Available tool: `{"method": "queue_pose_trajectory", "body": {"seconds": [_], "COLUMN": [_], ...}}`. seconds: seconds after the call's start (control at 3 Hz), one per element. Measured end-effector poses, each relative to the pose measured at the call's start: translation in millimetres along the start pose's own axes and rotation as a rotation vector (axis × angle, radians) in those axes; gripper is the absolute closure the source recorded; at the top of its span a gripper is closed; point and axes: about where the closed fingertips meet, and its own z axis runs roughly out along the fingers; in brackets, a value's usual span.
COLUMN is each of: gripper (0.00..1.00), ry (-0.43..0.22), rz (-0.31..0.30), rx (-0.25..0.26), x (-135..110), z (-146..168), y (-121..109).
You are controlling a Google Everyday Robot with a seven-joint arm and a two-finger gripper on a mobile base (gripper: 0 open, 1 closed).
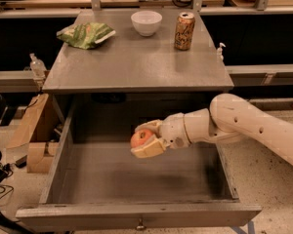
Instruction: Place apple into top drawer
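Observation:
The red-orange apple (141, 138) is held between the cream fingers of my gripper (147, 139), which reaches in from the right on a white arm. The gripper holds the apple above the inside of the open top drawer (53, 167), over its middle, a little above the floor. The drawer is grey wood, pulled fully out, with a small brass knob (140, 224) on its front panel. The drawer floor below the apple holds nothing.
On the cabinet top (136, 62) stand a white bowl (146, 22), a drink can (184, 30) and a green chip bag (86, 34). Cardboard boxes (31, 130) sit on the floor at left. Dark workbenches run behind.

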Motion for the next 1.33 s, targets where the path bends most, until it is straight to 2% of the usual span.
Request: {"method": "queue_pose_trajectory", "body": {"seconds": [0.33, 0.67, 1.0, 1.33], "gripper": [1.0, 1.0, 1.0, 0.82], "ry": [-0.014, -0.023, -0.06, -0.063], "rz": [0.055, 0.078, 0.104, 0.106], "rx": [-0.01, -0.012, -0.027, -0.029], "x": [45.9, 63.9, 84.8, 81.4], "z": [47.5, 63.9, 85.1, 84.3], "y": [-14.7, -17.8, -13.4, -12.5]}}
